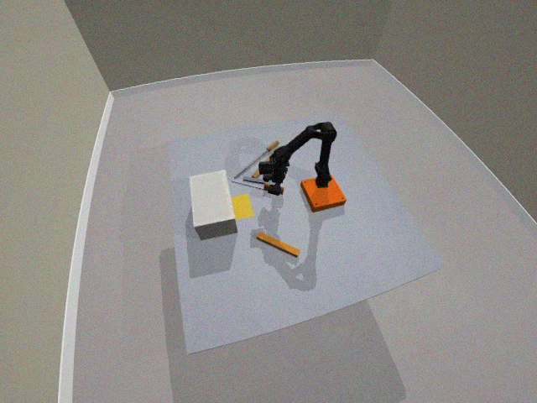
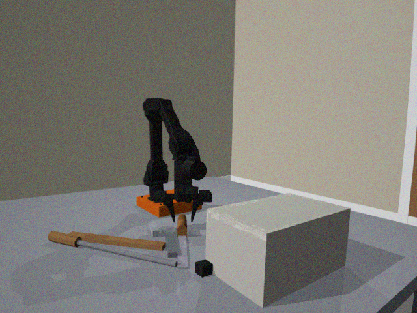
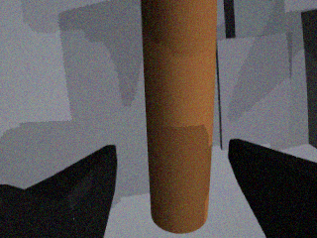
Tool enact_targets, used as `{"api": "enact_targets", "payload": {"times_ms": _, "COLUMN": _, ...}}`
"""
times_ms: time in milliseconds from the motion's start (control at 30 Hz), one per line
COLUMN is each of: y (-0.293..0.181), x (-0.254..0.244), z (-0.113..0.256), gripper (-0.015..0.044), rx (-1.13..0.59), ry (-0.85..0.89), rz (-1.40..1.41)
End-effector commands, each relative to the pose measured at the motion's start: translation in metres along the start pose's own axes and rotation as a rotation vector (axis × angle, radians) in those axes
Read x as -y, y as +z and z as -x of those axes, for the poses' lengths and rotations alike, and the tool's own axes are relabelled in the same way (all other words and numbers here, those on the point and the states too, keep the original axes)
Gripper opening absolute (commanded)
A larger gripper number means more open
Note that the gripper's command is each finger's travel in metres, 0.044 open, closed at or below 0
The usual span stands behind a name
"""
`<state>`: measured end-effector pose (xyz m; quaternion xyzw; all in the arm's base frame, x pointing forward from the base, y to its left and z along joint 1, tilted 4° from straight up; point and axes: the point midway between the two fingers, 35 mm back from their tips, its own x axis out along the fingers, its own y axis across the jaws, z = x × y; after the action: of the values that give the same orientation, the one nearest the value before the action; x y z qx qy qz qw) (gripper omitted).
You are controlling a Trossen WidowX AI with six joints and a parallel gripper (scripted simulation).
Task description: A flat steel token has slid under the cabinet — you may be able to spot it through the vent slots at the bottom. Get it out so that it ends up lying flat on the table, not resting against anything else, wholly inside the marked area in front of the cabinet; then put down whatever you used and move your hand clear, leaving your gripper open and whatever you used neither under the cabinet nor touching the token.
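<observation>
My gripper is open and points down. Its fingertips stand on either side of a round wooden handle, with a gap on both sides; I cannot tell exactly how far above the table they are. The handle's thin shaft points toward the cabinet. The white cabinet stands on the table. The yellow marked area lies against its front. The steel token is not visible, and the vent slots cannot be made out.
A grey bar-like piece lies beside the handled tool. Another rod with a wooden handle lies by a wooden bar. A separate wooden bar lies across the table. A small black cube is near the cabinet.
</observation>
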<state>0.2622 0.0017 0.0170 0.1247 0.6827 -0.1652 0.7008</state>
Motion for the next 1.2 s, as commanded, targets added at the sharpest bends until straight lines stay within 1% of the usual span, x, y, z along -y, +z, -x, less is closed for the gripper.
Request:
{"api": "enact_targets", "payload": {"times_ms": 0, "y": -0.0031, "x": 0.0022, "z": -0.0096, "gripper": 0.027, "rx": -0.007, "ry": -0.008, "rz": 0.004}}
{"api": "enact_targets", "payload": {"times_ms": 200, "y": -0.0039, "x": 0.0027, "z": -0.018, "gripper": 0.027, "rx": -0.007, "ry": -0.008, "rz": 0.004}}
{"api": "enact_targets", "payload": {"times_ms": 400, "y": -0.004, "x": 0.0027, "z": -0.0183, "gripper": 0.027, "rx": -0.007, "ry": -0.008, "rz": 0.004}}
{"api": "enact_targets", "payload": {"times_ms": 1167, "y": -0.0018, "x": 0.0009, "z": -0.0155, "gripper": 0.0117, "rx": -0.003, "ry": -0.002, "rz": 0.0}}
